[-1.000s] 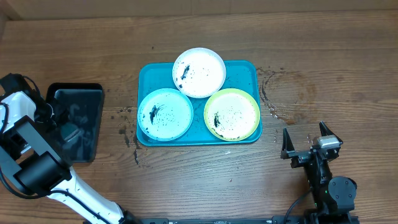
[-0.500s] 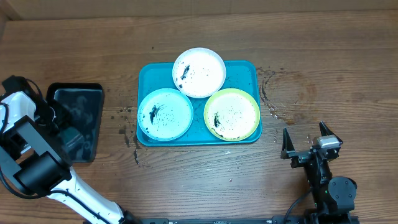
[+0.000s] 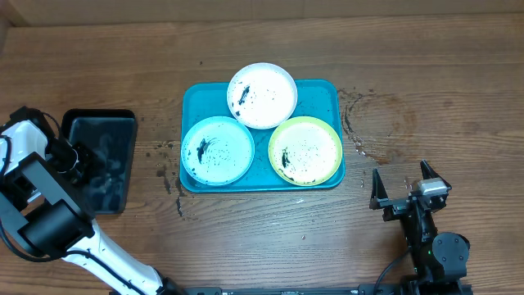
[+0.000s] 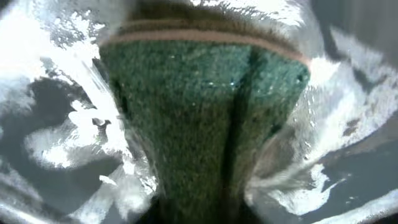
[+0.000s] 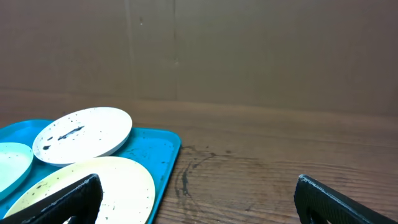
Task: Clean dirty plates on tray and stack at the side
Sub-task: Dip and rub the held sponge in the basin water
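Observation:
Three dirty plates lie on the turquoise tray [image 3: 323,94]: a white plate [image 3: 262,95] at the back, a teal-rimmed plate [image 3: 218,150] front left and a yellow-green-rimmed plate [image 3: 305,151] front right. All have dark specks and smears. My left gripper [image 3: 80,160] is down in the black tray [image 3: 102,120], shut on a green sponge [image 4: 205,112] with water and foam around it. My right gripper [image 3: 400,176] is open and empty, right of the turquoise tray. Its wrist view shows the white plate [image 5: 83,134], the yellow-green plate [image 5: 93,190] and the tray's corner [image 5: 163,149].
The black tray holds water and stands at the left of the wooden table [image 3: 426,74]. Dark wet marks stain the wood right of the turquoise tray [image 3: 360,131] and between the two trays [image 3: 168,172]. A brown wall [image 5: 249,50] backs the table.
My left gripper has shifted a little within the black tray with the sponge, and the water around it is stirred. The plates and the right arm have not moved.

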You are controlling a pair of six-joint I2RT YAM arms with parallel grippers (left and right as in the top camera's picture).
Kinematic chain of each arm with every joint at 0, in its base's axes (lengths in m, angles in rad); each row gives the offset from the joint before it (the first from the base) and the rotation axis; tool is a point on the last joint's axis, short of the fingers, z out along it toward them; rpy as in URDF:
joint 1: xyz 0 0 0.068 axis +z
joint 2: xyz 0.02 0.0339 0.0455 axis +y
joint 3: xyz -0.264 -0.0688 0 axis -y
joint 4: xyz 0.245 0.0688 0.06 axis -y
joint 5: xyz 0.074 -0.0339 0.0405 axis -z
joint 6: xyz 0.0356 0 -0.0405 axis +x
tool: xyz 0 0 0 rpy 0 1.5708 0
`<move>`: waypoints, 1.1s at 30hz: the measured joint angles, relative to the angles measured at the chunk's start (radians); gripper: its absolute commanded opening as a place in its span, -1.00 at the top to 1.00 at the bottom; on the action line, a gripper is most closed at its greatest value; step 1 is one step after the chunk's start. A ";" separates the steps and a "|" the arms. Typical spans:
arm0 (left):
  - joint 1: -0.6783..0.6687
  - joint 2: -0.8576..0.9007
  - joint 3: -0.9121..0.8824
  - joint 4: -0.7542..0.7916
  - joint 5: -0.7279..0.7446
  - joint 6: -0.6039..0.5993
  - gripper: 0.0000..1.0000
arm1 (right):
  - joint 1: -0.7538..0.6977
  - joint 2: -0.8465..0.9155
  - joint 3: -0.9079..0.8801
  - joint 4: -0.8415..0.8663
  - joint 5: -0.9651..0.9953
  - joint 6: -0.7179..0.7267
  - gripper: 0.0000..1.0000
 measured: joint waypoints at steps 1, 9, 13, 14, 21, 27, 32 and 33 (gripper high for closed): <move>0.000 0.000 0.000 -0.003 0.000 -0.001 0.91 | 0.000 0.000 0.000 0.000 0.000 0.000 -1.00; 0.000 0.000 0.000 0.014 0.000 0.001 -1.00 | 0.000 0.000 0.000 0.001 0.000 0.000 -1.00; 0.000 0.000 0.000 0.062 0.000 -0.001 -0.99 | 0.000 0.000 0.000 0.000 0.000 0.000 -1.00; 0.000 0.000 0.000 0.078 0.000 -0.001 -1.00 | 0.000 0.000 0.000 0.000 0.000 0.000 -1.00; 0.000 0.000 0.000 0.167 0.000 0.000 -0.66 | 0.000 0.000 0.000 0.001 0.000 0.000 -1.00; 0.000 0.000 0.000 0.211 0.000 0.000 0.92 | 0.000 0.000 0.000 0.000 0.000 0.000 -1.00; 0.000 0.000 0.000 0.195 0.000 0.000 0.38 | 0.000 0.000 0.000 0.000 0.000 0.000 -1.00; 0.000 0.000 0.000 0.186 0.000 0.000 -0.25 | 0.000 0.000 0.000 0.000 0.000 0.000 -1.00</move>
